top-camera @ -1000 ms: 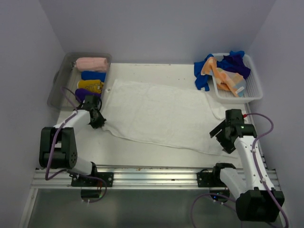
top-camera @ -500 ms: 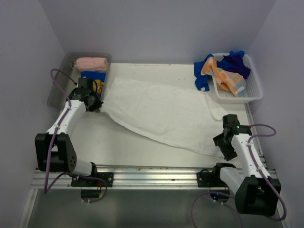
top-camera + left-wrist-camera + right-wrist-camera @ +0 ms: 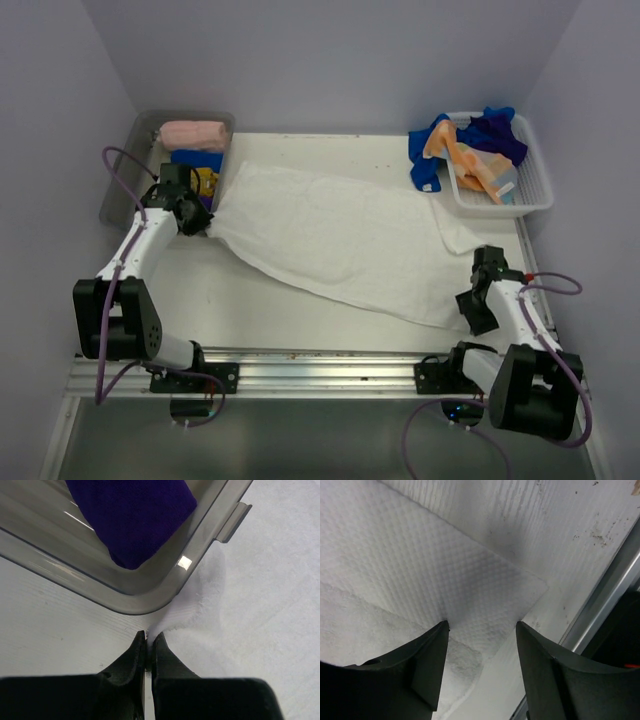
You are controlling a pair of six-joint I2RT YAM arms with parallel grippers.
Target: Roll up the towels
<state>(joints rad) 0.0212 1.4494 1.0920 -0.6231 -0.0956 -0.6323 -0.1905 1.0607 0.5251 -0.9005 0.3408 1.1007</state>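
Note:
The large white towel (image 3: 340, 235) lies spread flat across the table. My left gripper (image 3: 203, 228) is shut on its near-left corner, right beside the grey tub (image 3: 120, 190). The left wrist view shows the corner of the white towel (image 3: 250, 605) pinched in the left gripper (image 3: 149, 640), with a rolled purple towel (image 3: 132, 515) inside the tub (image 3: 140, 602). My right gripper (image 3: 470, 305) hovers open at the near-right corner. In the right wrist view, the right gripper (image 3: 482, 625) straddles the towel corner (image 3: 420, 565) without touching it.
Rolled pink (image 3: 193, 134), blue (image 3: 196, 158) and yellow (image 3: 208, 180) towels lie in the tub. The white lattice basket (image 3: 535, 195) at the back right holds a heap of blue and orange towels (image 3: 470, 160). A metal rail (image 3: 300, 365) runs along the near edge.
My left gripper carried the towel's left corner back toward the tub. My right arm moved nearer and right to the near-right corner, and its jaws narrowed somewhat.

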